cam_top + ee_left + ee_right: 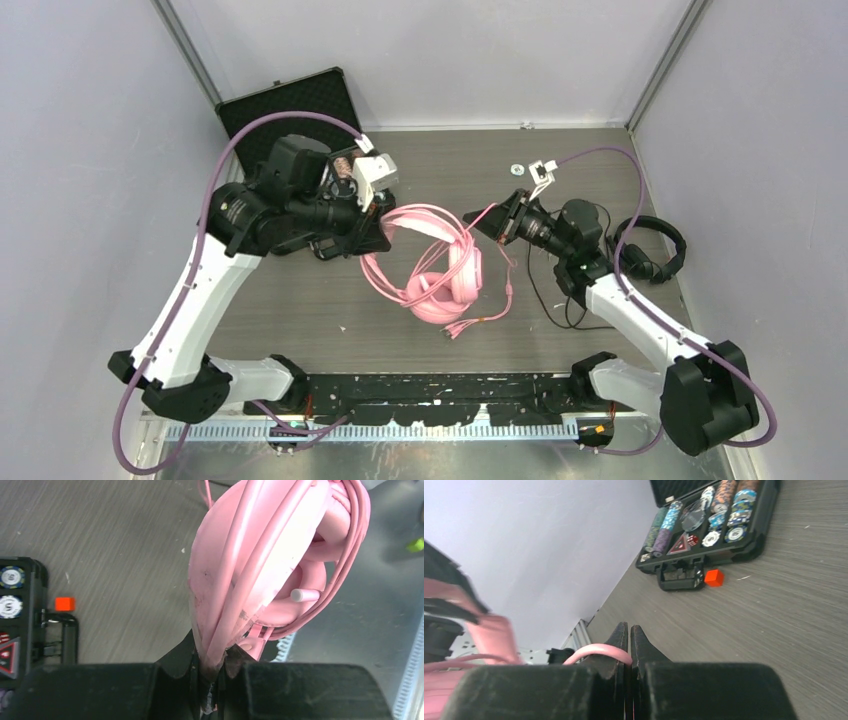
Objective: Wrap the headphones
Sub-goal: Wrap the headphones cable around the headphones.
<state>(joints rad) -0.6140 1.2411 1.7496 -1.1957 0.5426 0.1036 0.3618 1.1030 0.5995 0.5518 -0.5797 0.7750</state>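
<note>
The pink headphones point(445, 280) hang in the air over mid-table, ear cups down, with their pink cable point(400, 290) looped around them. My left gripper point(385, 226) is shut on the headband and the cable strands laid along it. In the left wrist view the headband point(250, 565) runs straight out of the left gripper point(212, 652). My right gripper point(480, 222), just right of the band, is shut on one strand of the pink cable point(594, 651), which arcs out of the right gripper point(630, 630). The black headphones point(655, 250) rest at the right edge with their thin cable point(545, 300) trailing.
An open black case of poker chips point(709, 525) stands at the back left, its lid point(290, 105) raised. A small orange cube point(714, 577) lies in front of it. A small ring point(517, 168) lies near the back wall. The cable's plug end point(455, 328) lies near the front.
</note>
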